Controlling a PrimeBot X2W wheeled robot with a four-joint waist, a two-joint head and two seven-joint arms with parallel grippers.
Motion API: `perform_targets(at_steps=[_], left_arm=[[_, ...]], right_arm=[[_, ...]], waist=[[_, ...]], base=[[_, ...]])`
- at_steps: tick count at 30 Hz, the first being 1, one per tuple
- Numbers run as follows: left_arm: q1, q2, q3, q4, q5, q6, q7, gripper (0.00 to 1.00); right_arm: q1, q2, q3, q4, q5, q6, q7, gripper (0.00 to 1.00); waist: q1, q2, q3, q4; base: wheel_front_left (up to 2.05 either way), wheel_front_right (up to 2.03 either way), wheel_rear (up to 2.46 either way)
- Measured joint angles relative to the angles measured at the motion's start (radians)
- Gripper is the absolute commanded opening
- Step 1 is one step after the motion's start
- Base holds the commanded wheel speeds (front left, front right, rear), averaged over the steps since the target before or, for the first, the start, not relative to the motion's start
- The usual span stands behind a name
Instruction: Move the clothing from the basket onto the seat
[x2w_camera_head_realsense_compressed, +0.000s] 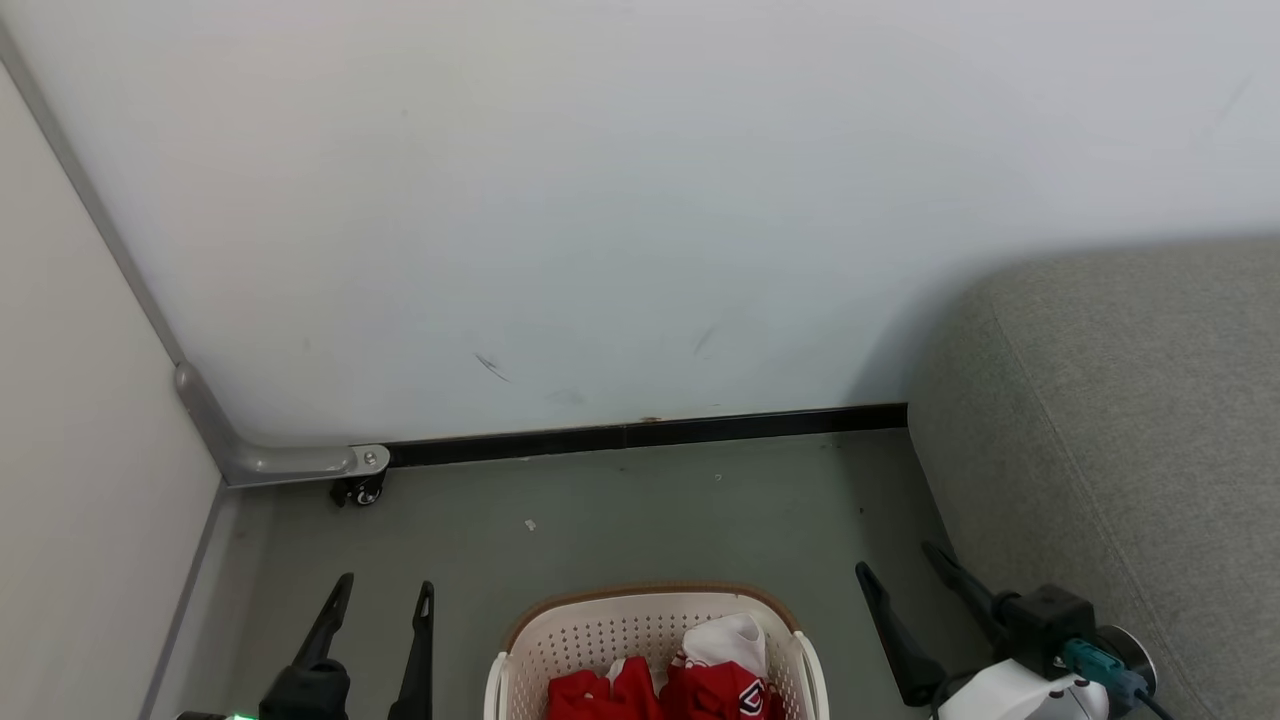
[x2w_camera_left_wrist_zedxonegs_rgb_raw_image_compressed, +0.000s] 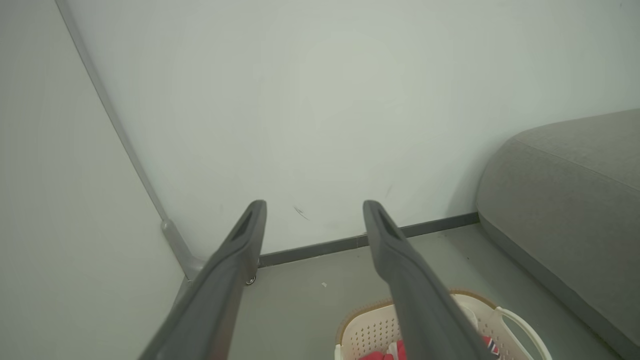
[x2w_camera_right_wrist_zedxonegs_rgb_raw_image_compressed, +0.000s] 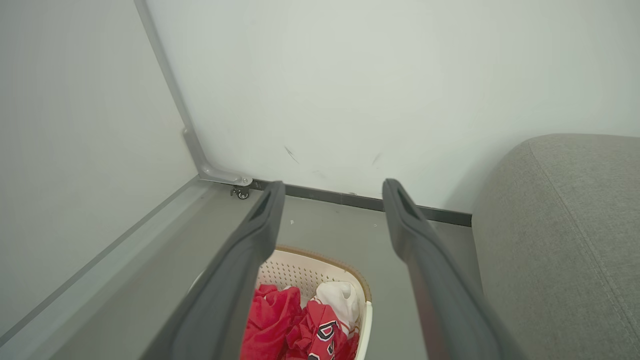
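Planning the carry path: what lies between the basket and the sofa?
Bare grey floor between basket and sofa, in the right wrist view; in the head view the open right gripper hangs over it.

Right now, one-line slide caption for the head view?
Open left gripper and right gripper flank the basket of red and white clothing, grey seat at right.

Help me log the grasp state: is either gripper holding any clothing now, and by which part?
Nothing is held. The left gripper and right gripper are both open and empty; the clothing lies in the basket.
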Motion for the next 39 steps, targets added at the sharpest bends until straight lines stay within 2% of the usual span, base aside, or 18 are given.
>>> perform_targets(at_steps=[39], left_arm=[[0.0,-0.009,0.039,0.053,-0.037,-0.012,0.0,1.0]], right_arm=[[0.022,0.0,-0.015,-0.023,0.025,0.0,0.0,1.0]], waist=[[-0.0002,0.0,0.003,-0.005]], base=[[0.0,0.0,0.0]])
